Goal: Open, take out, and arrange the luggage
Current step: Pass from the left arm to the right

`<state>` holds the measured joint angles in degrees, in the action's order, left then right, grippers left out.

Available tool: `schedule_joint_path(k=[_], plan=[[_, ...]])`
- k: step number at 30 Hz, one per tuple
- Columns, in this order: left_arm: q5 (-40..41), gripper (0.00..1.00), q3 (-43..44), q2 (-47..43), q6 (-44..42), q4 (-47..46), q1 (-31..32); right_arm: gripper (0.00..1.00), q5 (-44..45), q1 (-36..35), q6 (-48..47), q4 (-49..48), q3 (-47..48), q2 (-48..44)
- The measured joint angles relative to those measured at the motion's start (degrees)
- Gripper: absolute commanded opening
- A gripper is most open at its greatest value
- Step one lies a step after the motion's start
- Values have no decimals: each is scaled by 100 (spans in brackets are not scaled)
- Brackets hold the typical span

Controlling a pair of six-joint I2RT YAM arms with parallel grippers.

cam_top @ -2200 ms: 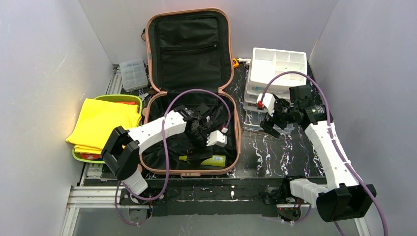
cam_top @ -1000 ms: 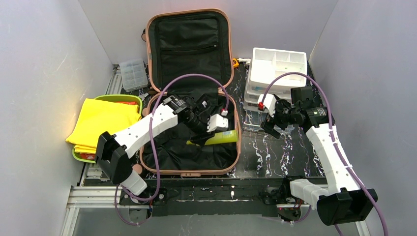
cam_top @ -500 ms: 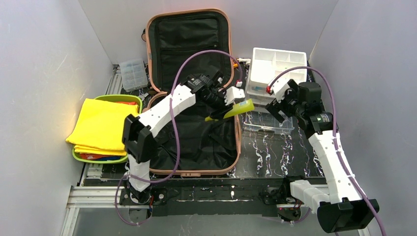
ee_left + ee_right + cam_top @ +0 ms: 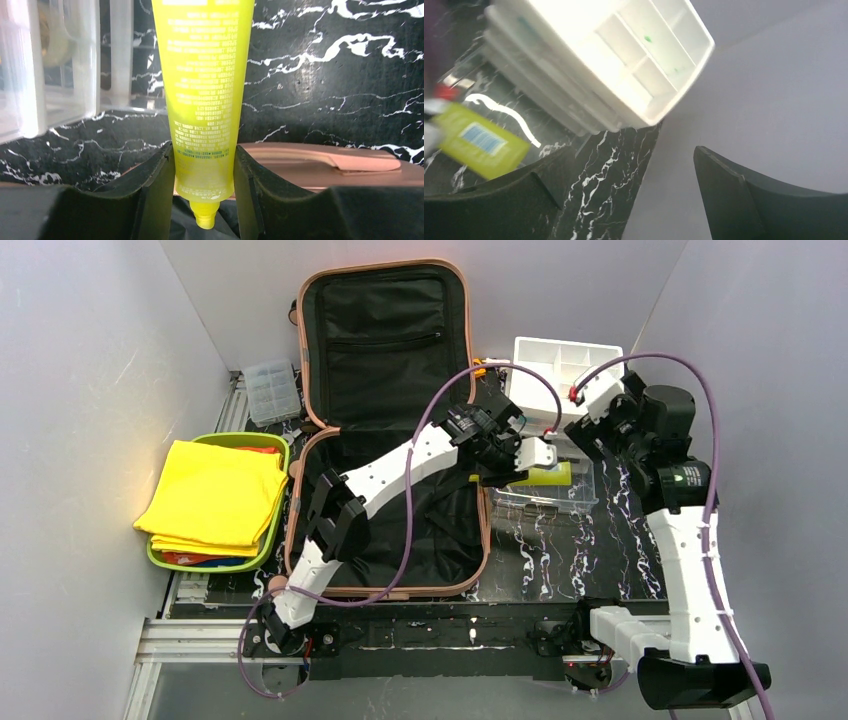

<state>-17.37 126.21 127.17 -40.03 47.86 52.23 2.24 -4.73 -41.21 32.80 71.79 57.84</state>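
Top external view: the salmon-pink luggage (image 4: pixel 385 340) lies open in the middle of the table (image 4: pixel 560 555), with its lid on the far side. The left gripper (image 4: pixel 515 455) clamps a yellow-green tube (image 4: pixel 552 475) near its narrow end, to the right of the luggage and above a clear plastic box (image 4: pixel 545 502). The right gripper (image 4: pixel 598 425) stands wide apart and empty, near the white drawer organizer (image 4: pixel 560 365).

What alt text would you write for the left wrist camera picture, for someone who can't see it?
The left gripper clamps a yellow-green tube, cap end nearest the camera, above a black marbled table. The rim of the pink suitcase shows behind the fingers; a clear plastic drawer stands at left.
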Motion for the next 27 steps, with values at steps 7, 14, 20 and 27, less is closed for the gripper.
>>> schedule_joint_path(k=[7, 14, 20, 27], plan=[[13, 0, -105, -13, -44, -376, 179, 99, -2000, 9, -1856, 2028, 540, -168], [-48, 0, -1003, -505, -114, -890, 162, 98, -2592, 11, -2483, 2769, 431, -118], [-22, 0, -1779, -1091, -151, -841, 136, 98, -3075, 11, -2726, 3119, 723, 188], [-22, 0, -2240, -1690, -101, -741, 20, 98, -3689, 11, -2909, 3121, 280, 262]])
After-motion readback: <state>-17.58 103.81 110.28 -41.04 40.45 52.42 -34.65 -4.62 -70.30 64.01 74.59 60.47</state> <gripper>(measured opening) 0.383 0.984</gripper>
